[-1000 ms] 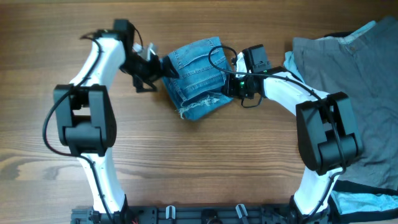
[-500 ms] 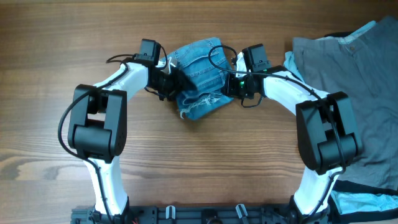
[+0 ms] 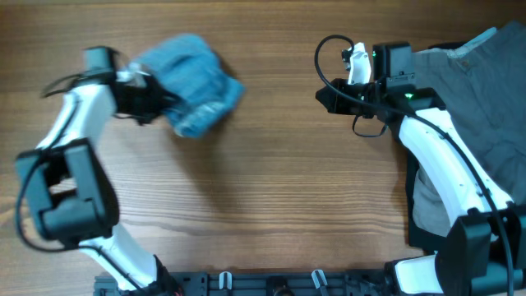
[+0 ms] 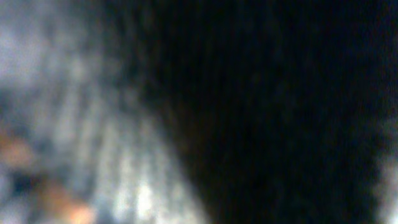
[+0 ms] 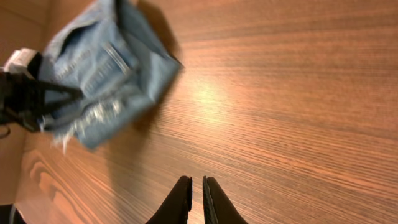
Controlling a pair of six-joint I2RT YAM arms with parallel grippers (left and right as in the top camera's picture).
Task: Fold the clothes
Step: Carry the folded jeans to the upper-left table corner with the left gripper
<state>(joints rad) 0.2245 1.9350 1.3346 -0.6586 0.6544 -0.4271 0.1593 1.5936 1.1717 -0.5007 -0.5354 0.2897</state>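
The folded light-blue jeans (image 3: 197, 82) lie as a compact bundle at the table's left, blurred by motion. My left gripper (image 3: 150, 103) is shut on the bundle's left edge. In the right wrist view the jeans (image 5: 106, 65) show a frayed hem, with the left gripper (image 5: 53, 106) clamped on their near side. The left wrist view holds only blurred pale cloth (image 4: 93, 155) and darkness. My right gripper (image 3: 323, 97) hovers over bare wood right of centre, well apart from the jeans. Its jaws (image 5: 197, 190) are shut with nothing between them.
A large grey garment (image 3: 472, 90) covers the table's right side, under and behind the right arm. Pale-blue cloth (image 3: 486, 37) peeks out at its top edge, and more pale-blue cloth (image 3: 493, 267) lies at the bottom right corner.
The left gripper closed on the jeans and swept the bundle left across the table. The right gripper lifted away from the jeans' right side and drew back to the right.
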